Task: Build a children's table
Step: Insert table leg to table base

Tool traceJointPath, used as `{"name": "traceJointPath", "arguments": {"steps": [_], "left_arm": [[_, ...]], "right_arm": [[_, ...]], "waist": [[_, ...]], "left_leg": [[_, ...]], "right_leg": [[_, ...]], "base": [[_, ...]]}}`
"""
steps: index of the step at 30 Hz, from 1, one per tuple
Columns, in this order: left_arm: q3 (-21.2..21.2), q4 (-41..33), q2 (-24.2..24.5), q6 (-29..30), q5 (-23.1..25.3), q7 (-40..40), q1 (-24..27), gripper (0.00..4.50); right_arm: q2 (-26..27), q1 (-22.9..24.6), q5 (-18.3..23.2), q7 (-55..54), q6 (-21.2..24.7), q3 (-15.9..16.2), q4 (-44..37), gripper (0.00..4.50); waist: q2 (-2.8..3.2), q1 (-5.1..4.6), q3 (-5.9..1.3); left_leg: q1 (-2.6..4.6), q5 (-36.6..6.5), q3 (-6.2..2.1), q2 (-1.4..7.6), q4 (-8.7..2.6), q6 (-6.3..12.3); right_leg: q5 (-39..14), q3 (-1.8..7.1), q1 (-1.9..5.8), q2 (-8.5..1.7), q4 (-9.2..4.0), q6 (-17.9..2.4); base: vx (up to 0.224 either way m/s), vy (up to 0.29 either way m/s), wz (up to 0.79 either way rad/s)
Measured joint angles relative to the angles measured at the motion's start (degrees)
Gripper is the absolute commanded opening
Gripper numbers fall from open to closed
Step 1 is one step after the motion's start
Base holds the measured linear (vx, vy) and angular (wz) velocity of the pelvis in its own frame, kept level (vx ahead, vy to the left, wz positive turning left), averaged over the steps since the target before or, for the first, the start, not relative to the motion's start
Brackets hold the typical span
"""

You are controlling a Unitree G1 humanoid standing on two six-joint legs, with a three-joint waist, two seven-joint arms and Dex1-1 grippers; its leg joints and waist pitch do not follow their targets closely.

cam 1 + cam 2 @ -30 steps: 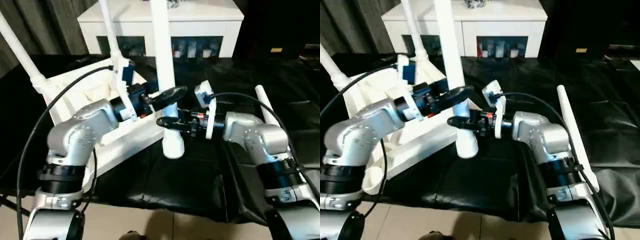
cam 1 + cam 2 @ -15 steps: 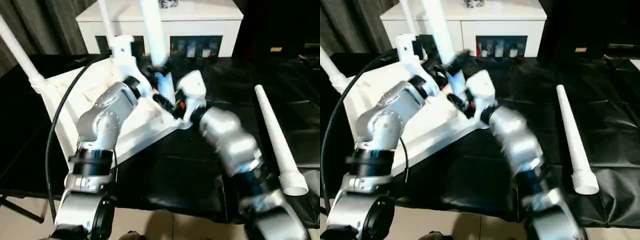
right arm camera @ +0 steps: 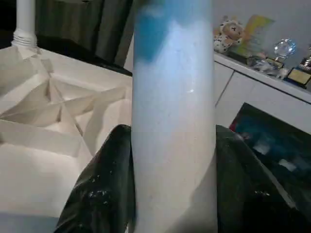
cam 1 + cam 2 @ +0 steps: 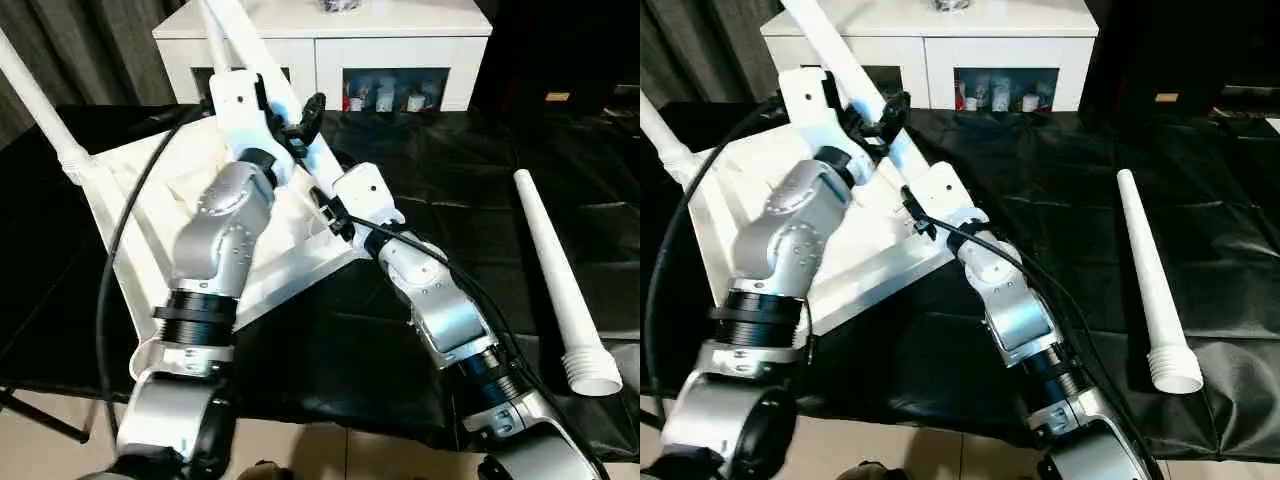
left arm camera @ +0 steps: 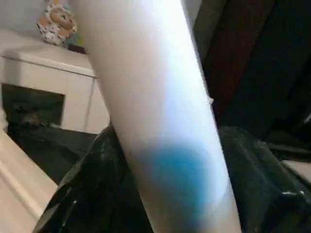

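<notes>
I had the table top (image 4: 180, 190) lying upside down on the black cloth (image 4: 420, 170), ribs up, with 2 legs already standing from its far corners and a third leg (image 4: 275, 70) slanting up from the near corner. My right gripper (image 4: 330, 212) pinched that leg low, close to its socket, fingers (image 3: 104, 189) pressed against both sides. My left gripper (image 4: 300, 115) straddled it higher up; I could not tell whether it had clamped. The fourth leg (image 4: 555, 275) lay well apart on the cloth to my right. I judged the hollow plastic light, stiff and slick, so the thick end near the thread gave the surest hold for twisting.
</notes>
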Motion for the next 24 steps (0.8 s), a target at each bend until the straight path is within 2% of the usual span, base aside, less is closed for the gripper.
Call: {"name": "traceJointPath", "arguments": {"steps": [10,12,15,16,17,20,22,24], "left_arm": [[3.8,-0.58,-1.25,4.08,-7.47,-1.76,-0.12,2.23],[4.4,-0.71,-1.03,5.21,-8.76,-2.39,-0.13,2.02],[5.17,-0.91,0.25,7.31,-11.24,-4.33,-0.3,1.94],[5.3,-0.92,1.53,8.56,-12.29,-6.09,-0.52,1.86],[5.39,-0.93,2.48,9.57,-13.01,-7.38,-0.75,1.85],[5.01,-1.26,6.13,12.66,-14.36,-12.87,-1.04,1.83],[4.61,-1.59,8.37,14.19,-14.66,-16.13,-1.12,1.82],[4.0,-1.61,10.19,14.75,-14.58,-18.56,-1.15,1.82]], "right_arm": [[0.17,-0.31,-0.71,-0.22,-1.53,-0.01,1.39,1.82],[0.16,-0.31,-0.88,-0.22,-2.33,-0.01,1.81,1.82],[0.2,-0.31,-0.55,0.13,-3.28,-0.12,2.01,1.82],[0.19,-0.31,0.02,0.78,-3.9,-0.23,2.01,2.38],[0.15,-0.31,0.39,1.41,-4.49,-0.35,2.0,2.52],[0.08,-0.39,2.8,4.58,-5.64,-1.08,1.97,2.58],[-0.19,-0.41,4.96,7.49,-5.9,-1.32,1.93,2.9],[-0.59,-0.41,7.43,11.2,-5.89,-1.66,1.85,2.96]], "waist": [[0.0,-0.05,0.0],[0.0,-0.03,0.0],[0.01,-0.05,0.01],[0.01,-0.04,0.01],[0.02,-0.04,0.01],[0.2,-0.07,-0.02],[0.22,-0.06,-0.02],[0.23,-0.06,-0.02]], "left_leg": [[0.01,0.0,0.0,0.01,0.0,0.0],[0.01,0.0,0.0,0.01,0.0,0.0],[0.01,0.0,0.0,0.01,0.0,0.0],[0.02,0.0,0.0,0.01,0.0,0.0],[0.02,0.0,0.0,0.01,0.0,0.0],[0.02,0.0,0.0,0.01,0.0,0.0],[0.04,0.0,0.0,0.02,0.0,0.0],[0.04,0.0,0.0,0.02,0.0,0.0]], "right_leg": [[0.0,-0.02,0.0,0.0,0.02,0.0],[0.01,-0.02,0.0,0.0,0.02,0.0],[0.01,-0.03,0.0,0.0,0.03,0.0],[0.01,-0.03,-0.01,0.0,0.03,0.0],[0.01,-0.03,-0.01,0.0,0.03,0.0],[0.01,-0.03,0.0,0.0,0.03,0.0],[0.01,-0.04,0.0,0.01,0.04,0.0],[0.02,-0.05,0.01,0.0,0.05,-0.02]], "base": [[0.0,0.0,0.0],[0.0,0.0,0.0],[0.0,0.0,0.0],[0.0,0.0,0.0],[0.0,0.0,0.0],[0.0,0.0,0.0],[0.0,0.0,0.0],[0.0,0.0,0.0]]}}
